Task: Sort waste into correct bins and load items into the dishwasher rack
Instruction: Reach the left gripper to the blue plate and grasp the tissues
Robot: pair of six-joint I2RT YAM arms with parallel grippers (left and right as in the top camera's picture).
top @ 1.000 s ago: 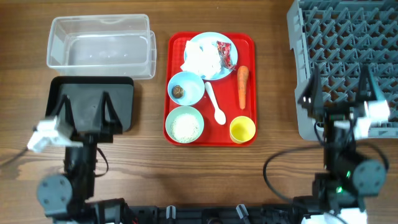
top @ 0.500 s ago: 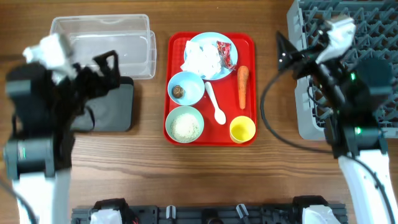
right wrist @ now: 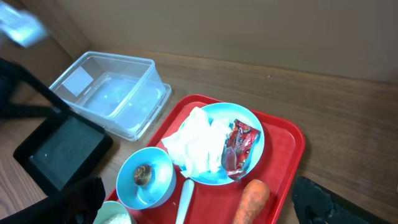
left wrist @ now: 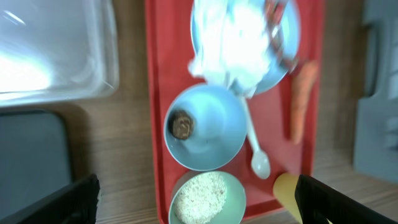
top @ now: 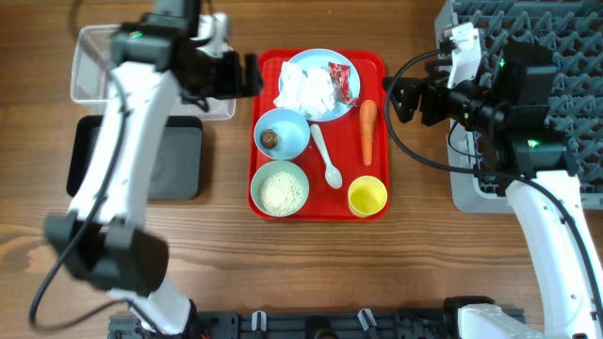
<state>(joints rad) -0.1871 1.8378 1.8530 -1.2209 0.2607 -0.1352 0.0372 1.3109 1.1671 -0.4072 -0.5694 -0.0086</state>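
Cup [top: 367, 196] whole overhead — only a sliver from left wrist, out of frame from right. Left fingers [left wrist: 62, 202] spread, empty; right fingers [right wrist: 320, 199] likewise.

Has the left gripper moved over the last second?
Yes. The left gripper has swung from above the black rectangular tray, up the overhead view, to beside the flat red tray's top-left corner.

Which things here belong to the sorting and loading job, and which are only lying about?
Job: napkins, red wrapper, carrot, rice, brown lump, plate, blue bowl, green bowl, yellow cup, spoon, clear tub, black tray, rack.
Lying about: red tray only.
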